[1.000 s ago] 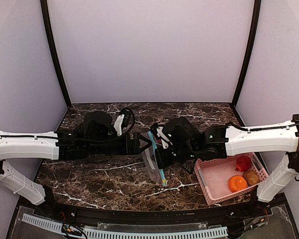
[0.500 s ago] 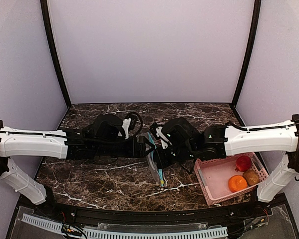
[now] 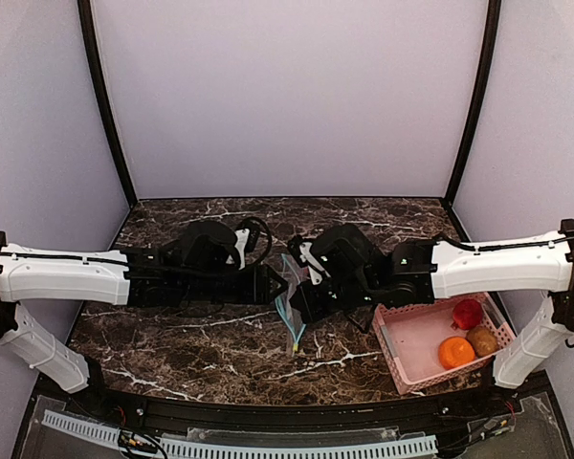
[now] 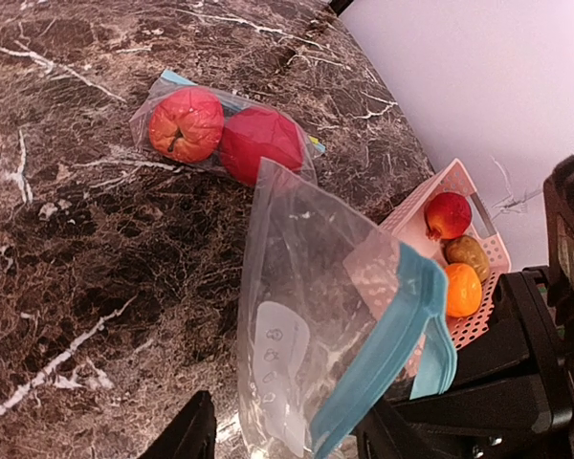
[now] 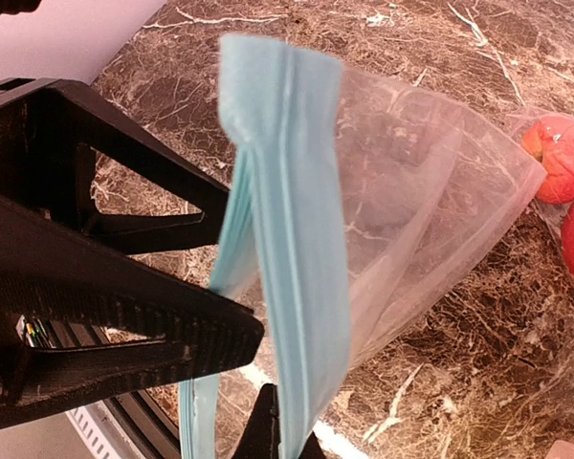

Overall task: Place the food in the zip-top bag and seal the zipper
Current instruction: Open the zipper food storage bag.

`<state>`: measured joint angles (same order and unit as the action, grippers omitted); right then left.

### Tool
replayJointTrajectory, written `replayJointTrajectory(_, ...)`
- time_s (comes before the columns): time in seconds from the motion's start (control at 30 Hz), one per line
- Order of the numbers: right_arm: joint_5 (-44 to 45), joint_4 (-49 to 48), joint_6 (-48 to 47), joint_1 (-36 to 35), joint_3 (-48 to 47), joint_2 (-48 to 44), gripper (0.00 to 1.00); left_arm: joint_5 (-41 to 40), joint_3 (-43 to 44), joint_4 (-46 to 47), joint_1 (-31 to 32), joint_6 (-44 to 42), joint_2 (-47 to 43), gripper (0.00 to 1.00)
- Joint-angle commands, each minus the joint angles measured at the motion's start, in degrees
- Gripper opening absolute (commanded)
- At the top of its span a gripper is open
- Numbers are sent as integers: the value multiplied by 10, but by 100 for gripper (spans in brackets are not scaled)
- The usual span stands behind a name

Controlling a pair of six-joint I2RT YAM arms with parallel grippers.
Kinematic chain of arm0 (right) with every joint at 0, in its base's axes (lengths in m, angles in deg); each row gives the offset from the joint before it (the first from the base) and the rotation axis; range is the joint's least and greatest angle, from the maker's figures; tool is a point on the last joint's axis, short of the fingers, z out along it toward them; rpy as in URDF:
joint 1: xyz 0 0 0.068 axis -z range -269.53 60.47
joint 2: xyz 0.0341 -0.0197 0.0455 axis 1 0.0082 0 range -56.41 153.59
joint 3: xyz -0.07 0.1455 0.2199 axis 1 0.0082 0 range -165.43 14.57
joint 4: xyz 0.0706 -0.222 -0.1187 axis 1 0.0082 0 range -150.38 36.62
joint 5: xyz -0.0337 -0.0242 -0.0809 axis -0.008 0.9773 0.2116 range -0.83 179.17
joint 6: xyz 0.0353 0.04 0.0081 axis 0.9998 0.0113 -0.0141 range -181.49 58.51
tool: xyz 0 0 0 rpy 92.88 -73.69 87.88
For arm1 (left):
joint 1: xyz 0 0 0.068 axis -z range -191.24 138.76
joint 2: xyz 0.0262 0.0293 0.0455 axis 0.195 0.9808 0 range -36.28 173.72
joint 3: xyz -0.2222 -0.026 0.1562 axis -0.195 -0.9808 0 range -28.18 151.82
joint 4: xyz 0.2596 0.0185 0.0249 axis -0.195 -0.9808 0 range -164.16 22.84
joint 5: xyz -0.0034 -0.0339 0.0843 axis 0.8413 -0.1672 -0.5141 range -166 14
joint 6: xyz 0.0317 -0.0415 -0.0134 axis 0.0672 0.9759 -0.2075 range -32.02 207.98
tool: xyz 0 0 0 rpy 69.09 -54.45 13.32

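An empty clear zip-top bag (image 4: pixel 301 316) with a teal zipper strip (image 5: pixel 292 239) hangs above the table between both grippers. My right gripper (image 5: pixel 285 432) is shut on the strip partway along. My left gripper (image 4: pixel 282 435) stands open, one finger on each side of the bag's zipper edge without touching it. In the top view the bag (image 3: pixel 289 311) dangles between the left gripper (image 3: pixel 273 284) and the right gripper (image 3: pixel 301 298). A red fruit (image 4: pixel 448 214), an orange fruit (image 4: pixel 462 289) and a brownish one (image 4: pixel 467 253) lie in the pink basket (image 3: pixel 402 349).
A second clear bag (image 4: pixel 220 134) holding two red fruits lies flat on the marble table beyond the hanging bag. The pink basket stands at the table's front right, under the right forearm. Purple walls close in the table on three sides.
My left arm has slid right until its fingers straddle the bag, and its jaws have narrowed. The bag's lower end has swung slightly left. The right gripper has kept its hold.
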<state>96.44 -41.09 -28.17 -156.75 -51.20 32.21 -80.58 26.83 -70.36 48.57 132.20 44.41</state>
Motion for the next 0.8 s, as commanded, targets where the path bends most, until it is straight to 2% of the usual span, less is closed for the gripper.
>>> replayJointTrajectory(0.0, -1, -12, 2, -1, -15, 9, 0, 24, -21, 27, 3, 7, -7, 48)
replayJointTrajectory(0.17, 9, -8, 9, -1, -12, 8, 0, 34, -36, 47, 2, 13, -8, 30)
replayJointTrajectory(0.27, 15, -1, 15, -1, -11, 8, 0, 17, -39, 38, 2, 8, -16, 15)
replayJointTrajectory(0.4, 41, 22, 30, -1, -9, 6, 0, -33, -35, -25, 3, -8, -39, 3)
replayJointTrajectory(0.57, 108, 90, 64, 0, -23, 9, 0, -84, -25, -95, 3, -29, -68, 1)
replayJointTrajectory(0.77, 126, 116, 74, 0, -46, 25, 0, -74, -22, -100, 3, -30, -68, 1)
